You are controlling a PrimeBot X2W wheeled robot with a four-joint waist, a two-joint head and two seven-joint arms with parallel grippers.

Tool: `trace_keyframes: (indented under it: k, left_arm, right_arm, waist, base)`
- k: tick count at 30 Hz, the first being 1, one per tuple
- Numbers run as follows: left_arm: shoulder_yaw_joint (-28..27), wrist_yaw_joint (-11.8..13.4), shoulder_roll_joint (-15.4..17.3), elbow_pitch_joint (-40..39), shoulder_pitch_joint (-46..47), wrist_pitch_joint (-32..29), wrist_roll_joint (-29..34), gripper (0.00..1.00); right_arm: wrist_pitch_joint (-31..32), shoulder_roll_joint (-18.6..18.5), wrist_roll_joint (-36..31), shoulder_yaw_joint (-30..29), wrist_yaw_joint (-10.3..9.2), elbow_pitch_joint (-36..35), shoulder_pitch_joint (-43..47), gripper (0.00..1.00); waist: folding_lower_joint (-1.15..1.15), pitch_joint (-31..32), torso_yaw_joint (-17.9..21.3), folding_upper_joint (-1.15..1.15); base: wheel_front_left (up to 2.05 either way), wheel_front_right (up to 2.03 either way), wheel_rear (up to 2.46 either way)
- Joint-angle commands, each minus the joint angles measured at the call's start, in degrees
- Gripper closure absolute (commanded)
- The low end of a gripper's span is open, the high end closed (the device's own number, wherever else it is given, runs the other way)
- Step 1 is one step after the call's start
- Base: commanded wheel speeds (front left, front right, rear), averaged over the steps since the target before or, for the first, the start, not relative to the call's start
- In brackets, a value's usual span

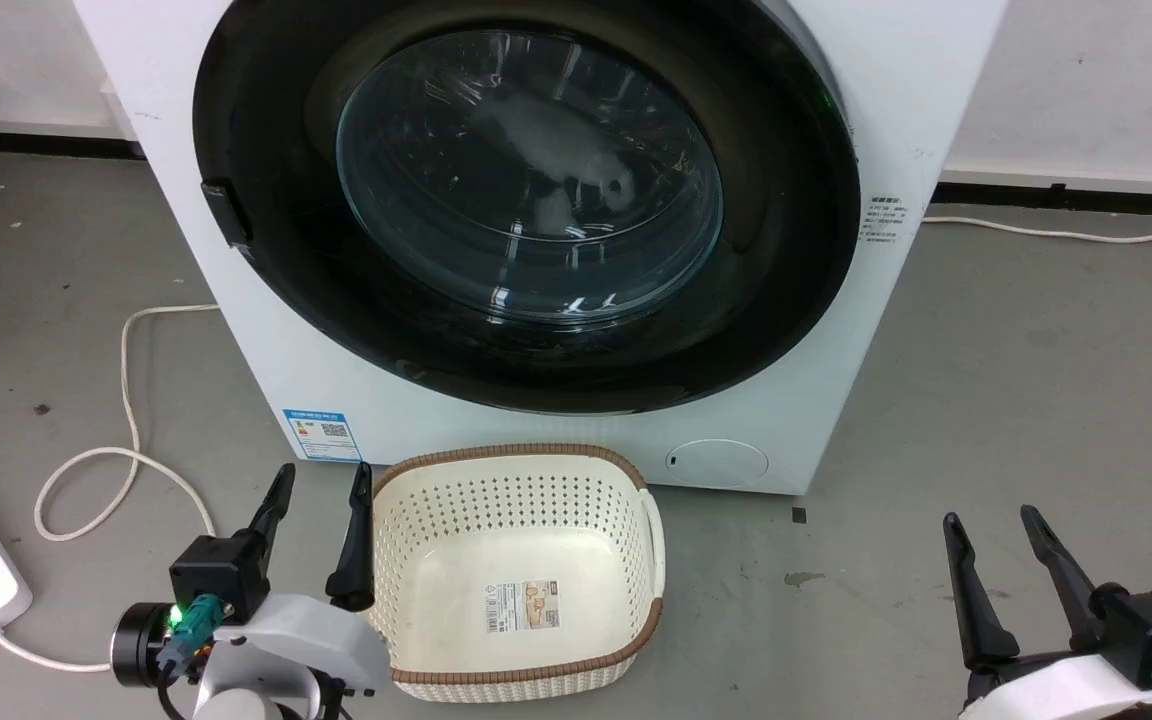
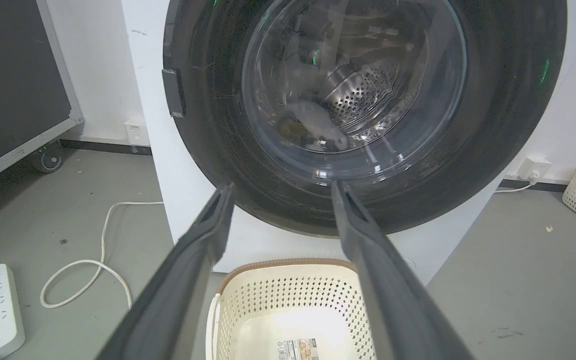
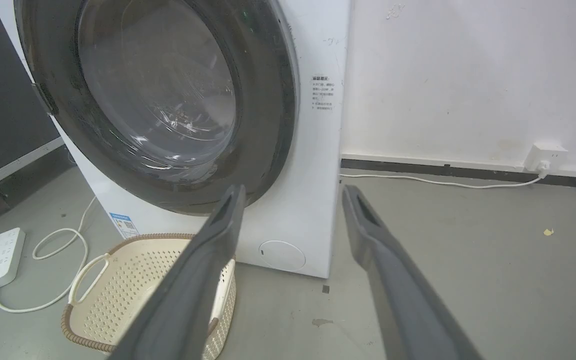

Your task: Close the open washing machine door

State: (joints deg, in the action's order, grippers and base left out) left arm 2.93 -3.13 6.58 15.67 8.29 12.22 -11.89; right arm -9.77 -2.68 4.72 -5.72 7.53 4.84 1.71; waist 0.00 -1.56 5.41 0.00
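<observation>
Floor (image 1: 1036, 380): one washing machine door (image 1: 526, 190), one basket (image 1: 516, 455), left claw (image 1: 325, 470), right claw (image 1: 990, 517)

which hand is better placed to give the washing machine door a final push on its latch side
Left. The door already looks flush with the washing machine; its latch tab sits on the robot's left, above the open left hand. The right hand hangs off past the machine's right edge.

Lab-type rm; washing machine (image 1: 496, 428) on bare floor (image 1: 1036, 350).
</observation>
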Motion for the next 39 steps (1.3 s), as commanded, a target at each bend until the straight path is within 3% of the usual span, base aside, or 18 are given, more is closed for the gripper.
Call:
trace_keyframes:
  k: [1,11,12,39]
  left_arm:
    - [0.12,0.44,0.37,0.01,0.69,0.38,-0.30,0.00]
    - [0.45,0.75,0.66,0.13,0.57,0.50,-0.83,0.00]
    - [0.48,0.79,0.68,0.12,0.62,0.53,-0.90,1.00]
    - [-0.37,0.99,-0.48,-2.78,-1.49,-2.14,1.61,1.00]
  right_arm:
    - [-0.35,-0.20,0.45,0.00,-0.04,0.07,-0.76,0.00]
    - [-0.33,-0.20,0.52,0.03,-0.04,0.05,-0.61,0.00]
    - [-0.34,-0.20,0.53,-0.01,-0.04,0.00,-0.61,1.00]
    - [1.88,-0.03,-0.97,1.12,-0.01,-0.88,-0.39,1.00]
  waist:
    - [0.00,0.02,-0.01,0.00]
    - [0.00,0.25,-0.08,0.00]
    - [0.00,0.21,-0.16,0.00]
    - [0.00,0.48,-1.12,0.00]
  base:
    - [0.00,0.00,0.00]
    - [0.00,0.00,0.00]
    - [0.00,0.00,0.00]
    - [0.00,0.00,0.00]
